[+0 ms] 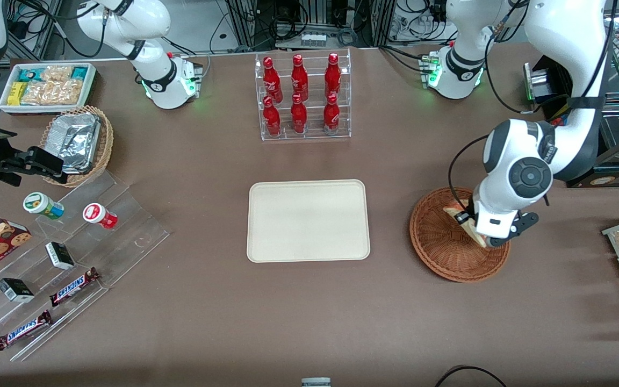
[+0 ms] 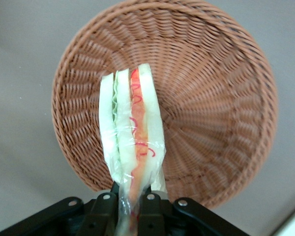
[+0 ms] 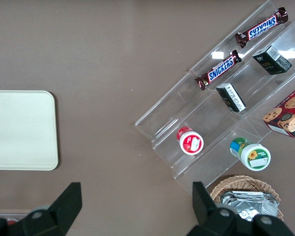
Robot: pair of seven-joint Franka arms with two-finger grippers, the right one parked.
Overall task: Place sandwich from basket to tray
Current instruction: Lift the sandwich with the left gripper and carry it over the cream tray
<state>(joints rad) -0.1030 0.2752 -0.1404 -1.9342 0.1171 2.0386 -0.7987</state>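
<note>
A: What materials and shapes are to be seen?

B: A round, shallow basket [image 1: 452, 252] of reddish-brown woven wicker is seen toward the working arm's end of the table. A flat cream tray [image 1: 308, 221], rectangular with rounded corners and a low rim, is laid beside it on the matte brown table [image 1: 309, 322]. The sandwich [image 2: 132, 132] is a pale triangular wedge wrapped in clear film.

A: What is shown by one view and not by another?

B: In the left wrist view the cut edge is laid bare: white bread with green and red-orange layers. In the front view only a pale corner of the sandwich [image 1: 462, 217] is seen under the arm. Only one end of the tray is caught by the right wrist view.

A: Where is the sandwich held?

B: It is pinched at its narrow end by the gripper [image 2: 132, 206], whose black fingers are closed against the wrapper. The wedge is seen above the basket.
</note>
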